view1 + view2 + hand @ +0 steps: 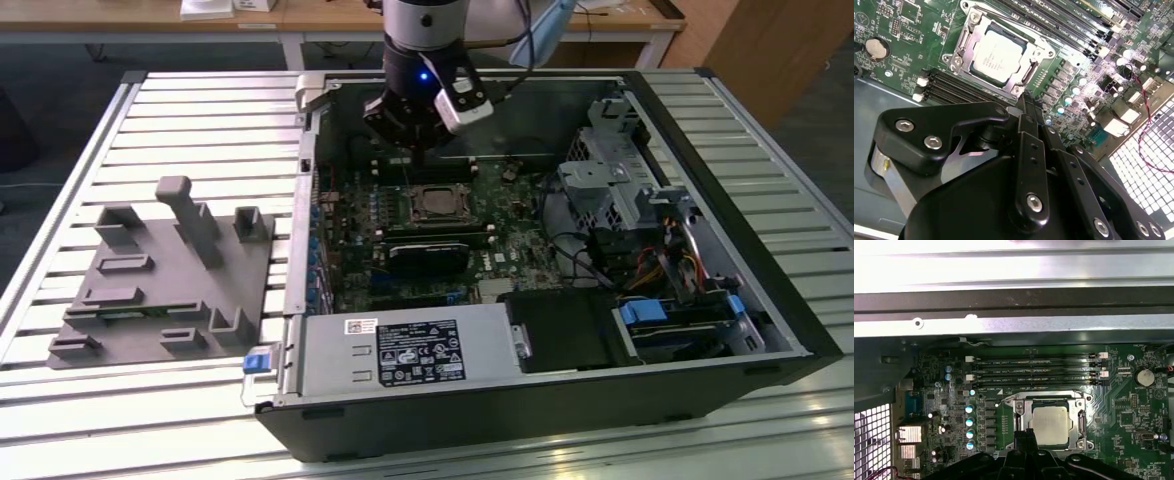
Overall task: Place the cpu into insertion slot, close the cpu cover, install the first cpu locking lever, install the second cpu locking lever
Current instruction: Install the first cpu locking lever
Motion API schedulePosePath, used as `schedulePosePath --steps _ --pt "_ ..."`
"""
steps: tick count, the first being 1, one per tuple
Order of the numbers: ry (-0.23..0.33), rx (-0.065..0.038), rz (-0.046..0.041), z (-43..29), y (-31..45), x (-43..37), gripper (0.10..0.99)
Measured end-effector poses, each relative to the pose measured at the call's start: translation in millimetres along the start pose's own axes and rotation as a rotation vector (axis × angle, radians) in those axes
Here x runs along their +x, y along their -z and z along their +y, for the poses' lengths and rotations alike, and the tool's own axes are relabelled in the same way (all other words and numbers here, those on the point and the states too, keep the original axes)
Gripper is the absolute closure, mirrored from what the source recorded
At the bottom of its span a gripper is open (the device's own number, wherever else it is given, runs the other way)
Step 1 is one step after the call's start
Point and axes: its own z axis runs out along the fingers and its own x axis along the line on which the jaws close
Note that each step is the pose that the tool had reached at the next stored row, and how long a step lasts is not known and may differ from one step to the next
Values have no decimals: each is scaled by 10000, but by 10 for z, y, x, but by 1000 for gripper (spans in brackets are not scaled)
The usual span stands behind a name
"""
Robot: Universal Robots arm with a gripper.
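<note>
Exterior view: the tool (416, 140) hangs over the far end of the open computer case (747, 300), just beyond the insertion slot (414, 196). A grey fixture (160, 270) sits at the exterior view's left. Second wrist view: the cpu (996, 54) lies seated in the slot, with the cpu cover (965, 50) flat around it. The tool's tips are pinched together and grip nothing. First wrist view: the dark tool tip is just beside the cover's rim.
</note>
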Motion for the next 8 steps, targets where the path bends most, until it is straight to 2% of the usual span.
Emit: schedulePosePath --steps 8 --pt "2 -1 -30 -3 0 52 980"
